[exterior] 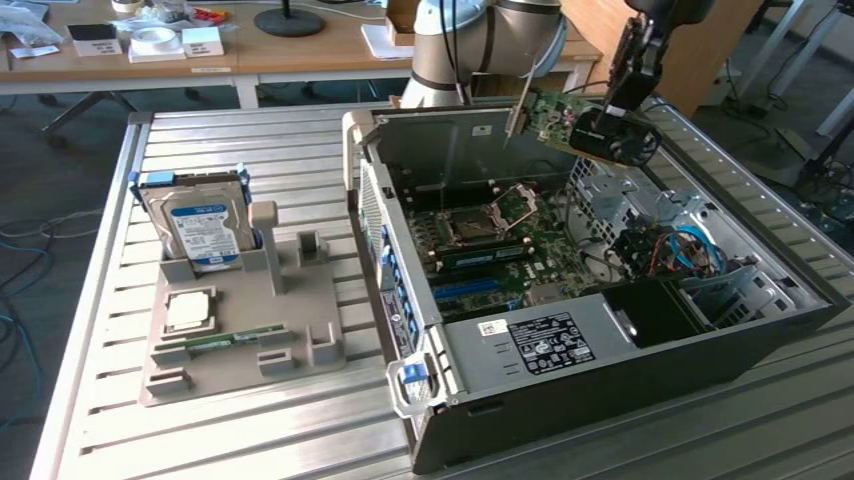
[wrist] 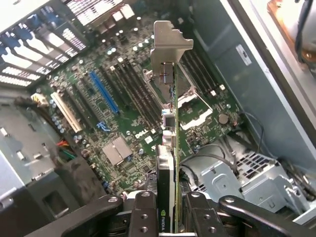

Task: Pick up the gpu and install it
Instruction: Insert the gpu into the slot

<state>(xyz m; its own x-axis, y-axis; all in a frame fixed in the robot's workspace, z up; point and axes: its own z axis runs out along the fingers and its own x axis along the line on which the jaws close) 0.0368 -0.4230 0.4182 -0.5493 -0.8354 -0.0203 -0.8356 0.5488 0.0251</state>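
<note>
The gpu [exterior: 550, 112], a green card with a silver end bracket, hangs in the air above the back corner of the open computer case [exterior: 587, 400]. My gripper [exterior: 603, 128] is shut on it. In the wrist view the gpu [wrist: 170, 133] is edge-on, its bracket pointing away from the camera, with the gripper [wrist: 169, 217] clamped on its near end from both sides. Below it lies the motherboard [wrist: 123, 123] with a blue slot [wrist: 103, 91] and the CPU socket.
A grey fixture tray [exterior: 314, 330] on the exterior view's left holds a hard drive [exterior: 203, 225], a CPU [exterior: 190, 310] and a RAM stick [exterior: 234, 338]. The case walls, drive cage and cables [exterior: 687, 250] ring the motherboard. A desk stands behind.
</note>
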